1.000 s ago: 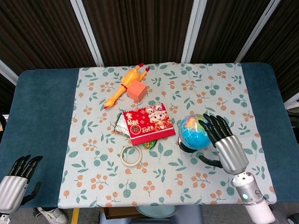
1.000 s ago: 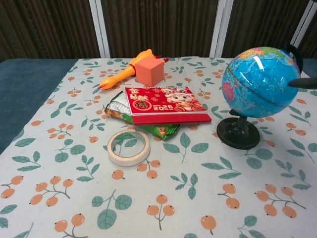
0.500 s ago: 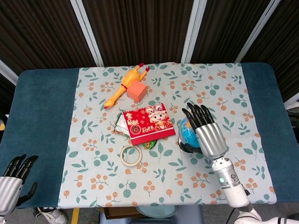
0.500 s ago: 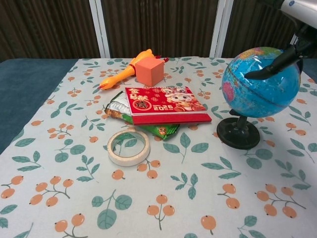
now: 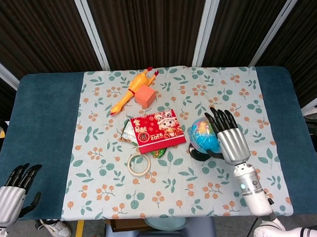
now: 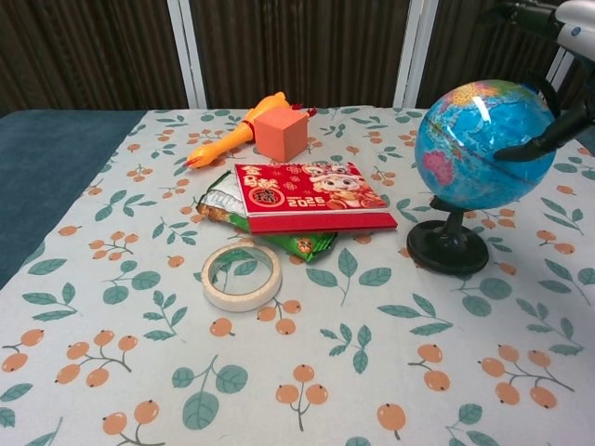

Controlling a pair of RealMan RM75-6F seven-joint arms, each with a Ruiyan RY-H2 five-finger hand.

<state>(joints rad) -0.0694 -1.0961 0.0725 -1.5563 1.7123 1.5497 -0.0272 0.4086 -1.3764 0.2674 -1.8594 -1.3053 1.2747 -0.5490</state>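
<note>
At the far left, the left hand (image 5: 12, 192) is seen low over the blue table edge (image 5: 44, 127), fingers straight and slightly apart, with nothing held; it is well apart from every object. On the floral cloth (image 5: 108, 177), a yellow rubber chicken (image 5: 130, 91) is laid diagonally near the far edge, with an orange cube (image 5: 145, 96) touching it. Nearer the middle, a red 2026 calendar (image 5: 157, 130) with cartoon pigs is rested on a green snack packet (image 6: 279, 240), and a roll of pale tape (image 5: 139, 164) is laid flat just in front of them.

To the right of the calendar, a small globe (image 6: 483, 144) is stood on a round black base (image 6: 447, 249) with a short black stem. Its sphere is glossy, mostly blue ocean with patches of pink, yellow and green land, and a bright highlight is caught on its top. In the chest view it appears tilted on its axis.

The right hand (image 5: 229, 137) is placed over the globe's right side, fingers extended and spread; a dark fingertip (image 6: 535, 144) is laid against the sphere. The globe is not grasped.
</note>
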